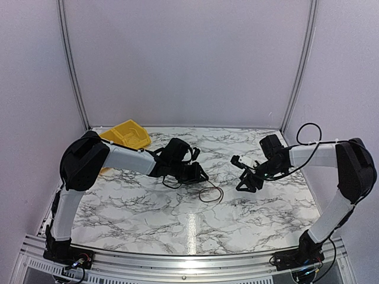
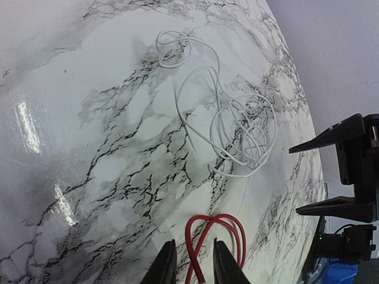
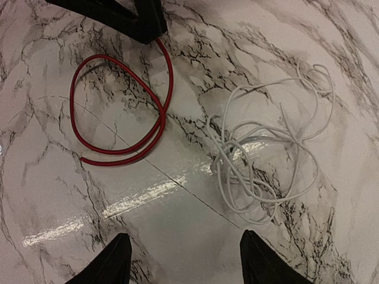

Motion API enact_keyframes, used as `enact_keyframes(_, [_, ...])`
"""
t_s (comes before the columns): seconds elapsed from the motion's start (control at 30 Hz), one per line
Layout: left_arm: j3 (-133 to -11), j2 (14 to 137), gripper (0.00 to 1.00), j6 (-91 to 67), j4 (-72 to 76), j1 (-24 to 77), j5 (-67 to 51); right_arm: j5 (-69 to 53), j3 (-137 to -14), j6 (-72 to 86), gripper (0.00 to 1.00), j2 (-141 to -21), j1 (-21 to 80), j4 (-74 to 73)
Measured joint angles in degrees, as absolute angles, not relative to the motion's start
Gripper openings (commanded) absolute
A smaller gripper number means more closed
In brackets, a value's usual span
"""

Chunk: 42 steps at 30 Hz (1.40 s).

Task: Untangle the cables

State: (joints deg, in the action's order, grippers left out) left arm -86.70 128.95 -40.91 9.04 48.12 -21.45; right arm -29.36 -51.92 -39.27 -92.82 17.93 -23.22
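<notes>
The cables are a red cable point(image 3: 170, 89) coiled in a loose double loop and a thin white cable point(image 3: 237, 160) lying in a tangle to its right, apart from it on the marble table. My left gripper point(image 2: 192, 242) is low over the near end of the red cable point(image 2: 201, 217). Its jaws are narrowed with two crossing red strands between them and a small gap on each side. The white tangle point(image 2: 247, 145) lies beyond. My right gripper point(image 3: 183, 234) is part open above bare table, just short of both cables, holding nothing.
A yellow bin point(image 1: 126, 135) sits at the table's back left corner, behind the left arm. In the top view the red loop point(image 1: 211, 194) lies between the left gripper point(image 1: 198, 174) and the right gripper point(image 1: 249, 183). White walls enclose the table.
</notes>
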Motion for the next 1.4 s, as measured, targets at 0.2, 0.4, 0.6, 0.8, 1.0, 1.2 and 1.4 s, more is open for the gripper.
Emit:
enact_keyframes(0.2, [-86.8,129.3,0.01,-40.8,8.7,48.4,-22.2,-29.2,-51.9,-39.3,0.63,-92.8,18.2,-23.3])
enact_keyframes(0.4, [-87.0,129.3,0.00,-40.8,9.0,48.5,-22.2,-29.4,-51.9,-39.2,0.61,-92.8,18.9,-23.4])
enact_keyframes(0.6, [-86.0,128.8,0.00,-40.2,11.0,48.9,-21.7,-32.5,-54.6,-36.8,0.64,-95.3,22.2,-24.4])
enact_keyframes(0.8, [-84.0,126.1,0.00,-39.6,13.1,49.9,-20.7,-34.2,-57.1,-33.0,0.63,-98.3,22.7,-24.4])
enact_keyframes(1.0, [-83.4,124.2,0.00,-39.6,16.0,50.3,-20.1,-34.5,-57.2,-31.2,0.57,-99.2,22.7,-24.4])
enact_keyframes(1.2, [-83.4,124.1,0.00,-39.6,16.8,50.5,-19.9,-36.0,-57.4,-30.4,0.27,-99.5,22.7,-24.6])
enact_keyframes(1.4, [-82.6,124.0,0.00,-39.6,17.5,50.7,-19.8,-37.3,-57.7,-30.3,0.03,-99.6,22.7,-25.3])
